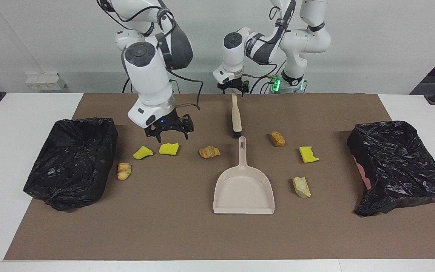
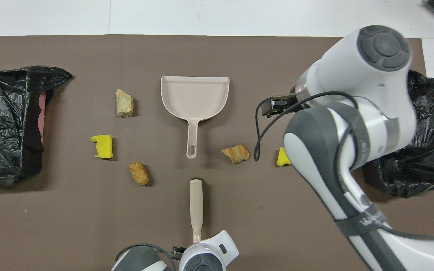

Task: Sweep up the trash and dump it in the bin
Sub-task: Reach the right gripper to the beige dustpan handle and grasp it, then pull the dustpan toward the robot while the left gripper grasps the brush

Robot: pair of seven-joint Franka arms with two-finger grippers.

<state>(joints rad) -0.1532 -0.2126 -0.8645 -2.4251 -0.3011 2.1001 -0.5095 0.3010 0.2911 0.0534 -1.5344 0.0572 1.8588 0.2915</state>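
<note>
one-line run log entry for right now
left gripper: open, over brush handle end | right gripper: open, above bare mat | dustpan: untouched | trash: none swept yet

White table (image 1: 21,151), brown mat (image 1: 187,234), trash (image 1: 209,152), dustpan (image 1: 243,190), brush (image 1: 236,117), two black-bagged bins (image 1: 72,160).

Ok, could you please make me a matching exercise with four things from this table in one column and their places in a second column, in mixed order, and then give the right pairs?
Things:
1. beige plastic dustpan
2. beige-handled brush
3. pale beige trash chunk
4. right gripper

Places:
A. its handle end lies under the left gripper
B. over bare mat, on the right arm's side of the dustpan
C. middle of the brown mat, handle toward the robots
D. beside the dustpan's pan, toward the left arm's end

Pairs: 1-C, 2-A, 3-D, 4-B
</note>
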